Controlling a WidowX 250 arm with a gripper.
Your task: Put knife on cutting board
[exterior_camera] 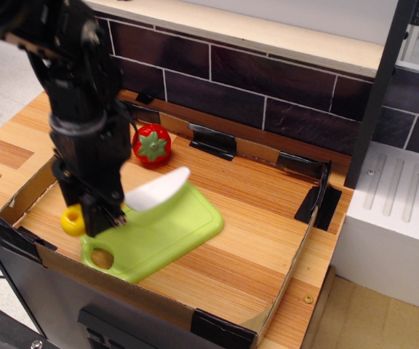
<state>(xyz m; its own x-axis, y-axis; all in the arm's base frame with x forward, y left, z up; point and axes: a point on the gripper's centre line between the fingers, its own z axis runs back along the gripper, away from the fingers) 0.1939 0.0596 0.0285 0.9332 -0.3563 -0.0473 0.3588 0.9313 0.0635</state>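
Observation:
The knife has a white rounded blade (158, 191) and a yellow handle whose ring end (72, 219) sticks out to the left of the arm. My black gripper (103, 217) is shut on the knife's middle and holds it roughly level. The blade reaches over the left part of the light green cutting board (172, 234). The board lies flat in the cardboard tray, its oval handle hole (102, 257) near the front wall. I cannot tell whether the knife touches the board.
A low-walled cardboard tray (297, 254) surrounds the work area on the wooden table. A red tomato-like toy (151, 143) sits at the tray's back left. A dark brick wall stands behind, and a white block (395, 218) to the right.

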